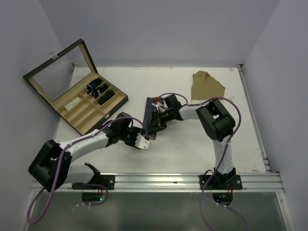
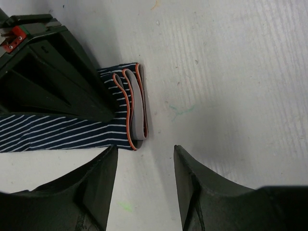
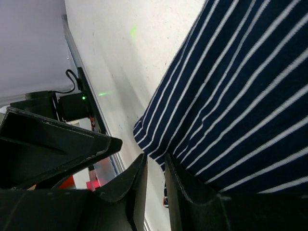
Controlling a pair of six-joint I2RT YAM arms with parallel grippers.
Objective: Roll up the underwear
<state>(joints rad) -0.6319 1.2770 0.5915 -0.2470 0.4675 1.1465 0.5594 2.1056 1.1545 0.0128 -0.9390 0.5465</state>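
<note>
The underwear (image 1: 151, 111) is navy with thin white stripes and lies near the table's middle. Its grey, orange-edged waistband (image 2: 136, 106) is folded over itself at the near end. My right gripper (image 1: 157, 124) sits low over the cloth. Its jaws are a narrow slit apart in the right wrist view (image 3: 155, 166), with the striped edge (image 3: 231, 96) right at the tips and bare table showing between them. My left gripper (image 2: 144, 159) is open just short of the waistband, with only table between its fingers.
An open black box (image 1: 77, 98) with tan compartments stands at the back left, holding dark rolled items. A tan garment (image 1: 207, 84) lies at the back right. A metal rail (image 1: 192, 180) runs along the near edge.
</note>
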